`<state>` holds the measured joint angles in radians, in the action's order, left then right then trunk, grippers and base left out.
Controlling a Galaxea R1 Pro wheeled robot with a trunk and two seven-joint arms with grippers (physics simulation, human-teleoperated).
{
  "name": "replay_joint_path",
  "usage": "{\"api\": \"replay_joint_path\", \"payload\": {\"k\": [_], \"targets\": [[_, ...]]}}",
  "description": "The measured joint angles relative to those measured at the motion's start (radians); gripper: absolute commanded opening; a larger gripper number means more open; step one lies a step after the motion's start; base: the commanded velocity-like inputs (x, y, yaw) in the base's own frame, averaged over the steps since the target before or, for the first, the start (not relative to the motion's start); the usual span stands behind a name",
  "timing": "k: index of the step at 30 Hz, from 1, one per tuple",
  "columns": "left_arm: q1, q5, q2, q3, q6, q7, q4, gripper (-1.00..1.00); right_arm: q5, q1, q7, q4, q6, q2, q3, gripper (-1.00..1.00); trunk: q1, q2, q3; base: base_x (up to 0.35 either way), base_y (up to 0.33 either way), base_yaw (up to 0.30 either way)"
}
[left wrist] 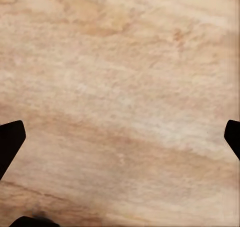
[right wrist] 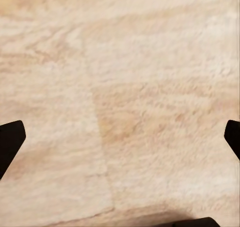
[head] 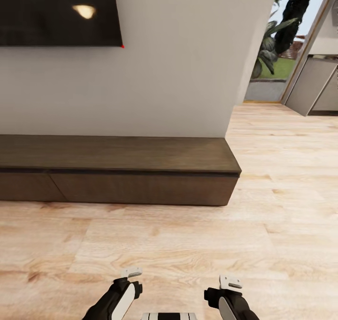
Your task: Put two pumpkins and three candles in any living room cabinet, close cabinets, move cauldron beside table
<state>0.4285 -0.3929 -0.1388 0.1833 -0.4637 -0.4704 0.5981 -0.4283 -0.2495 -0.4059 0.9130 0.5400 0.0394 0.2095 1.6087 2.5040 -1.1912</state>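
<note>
Against wall — cabinet (head: 141, 169), drawers shut

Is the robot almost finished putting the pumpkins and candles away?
Hard to tell from here. The long dark-brown wooden cabinet has its drawer fronts shut, which fits the closing step. Nothing is in hand: the left gripper and right gripper are both open over the pale wood floor. Whether the pumpkins and candles are already inside is hidden, and the cauldron step cannot be checked.
</note>
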Motion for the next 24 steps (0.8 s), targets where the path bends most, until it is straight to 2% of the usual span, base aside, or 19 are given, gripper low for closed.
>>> {"api": "replay_joint_path", "payload": {"k": [11,24], "targets": [[0.000,0.000,0.000,0.000,0.000,0.000,0.000,1.00,0.000,0.000,-0.001,0.000,0.000,0.001,0.001,1.00,0.000,0.000,0.000,0.000,-0.009,0.008],[0.000,0.000,0.000,0.000,0.000,0.000,0.001,1.00,0.002,0.000,-0.001,0.000,0.000,0.001,0.001,1.00,0.000,0.000,0.000,0.000,0.000,0.239]]}}
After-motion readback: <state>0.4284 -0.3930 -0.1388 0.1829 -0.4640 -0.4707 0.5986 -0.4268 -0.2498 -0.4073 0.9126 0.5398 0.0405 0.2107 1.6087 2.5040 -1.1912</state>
